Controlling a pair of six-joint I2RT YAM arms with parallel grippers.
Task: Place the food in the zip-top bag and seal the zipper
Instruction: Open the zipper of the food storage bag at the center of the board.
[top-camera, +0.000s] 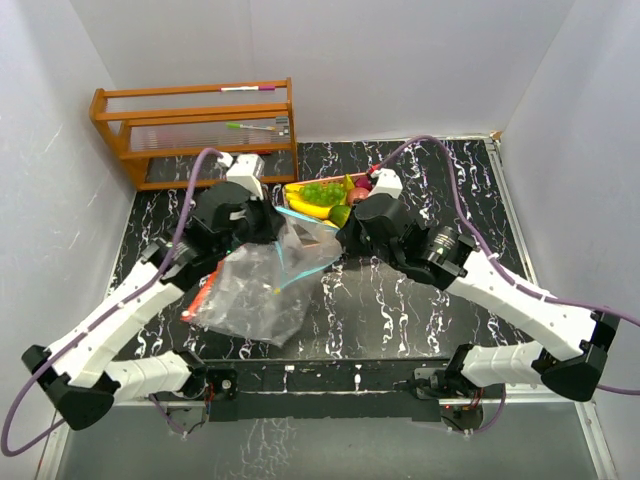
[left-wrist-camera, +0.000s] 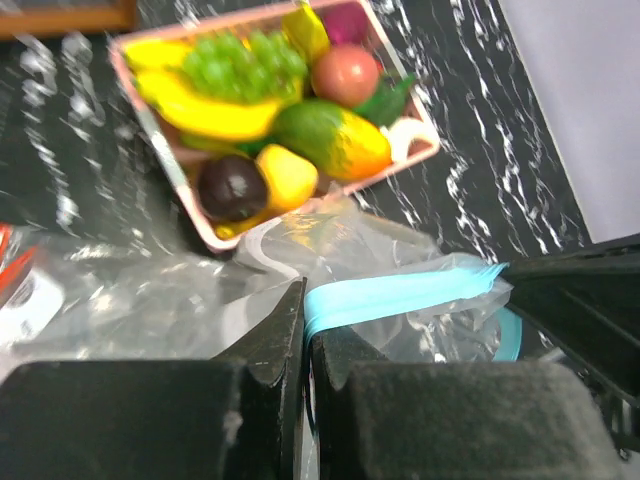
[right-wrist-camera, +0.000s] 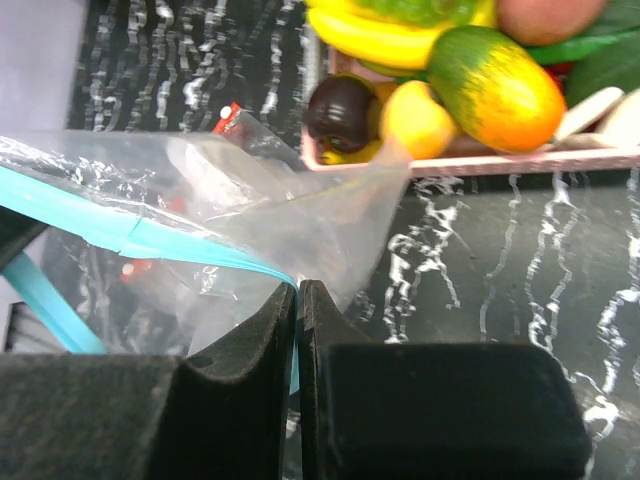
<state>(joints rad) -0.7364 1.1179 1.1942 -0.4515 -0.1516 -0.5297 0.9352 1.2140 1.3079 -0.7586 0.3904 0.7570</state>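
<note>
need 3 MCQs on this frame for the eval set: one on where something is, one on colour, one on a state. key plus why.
1. Where is the food?
A) in the pink tray
B) inside the zip-top bag
C) loose beside the tray

2. What colour is the bag's zipper strip?
A) red
B) light blue
C) black

3. What state are the left gripper and right gripper in?
A) both open
B) both shut on the zipper strip
C) left open, right shut on the strip

Key:
1 A, the fruit sits piled in the tray in both wrist views.
2 B, the strip shows light blue in both wrist views.
3 B, each pair of fingers is pressed together with the strip running in between them.
</note>
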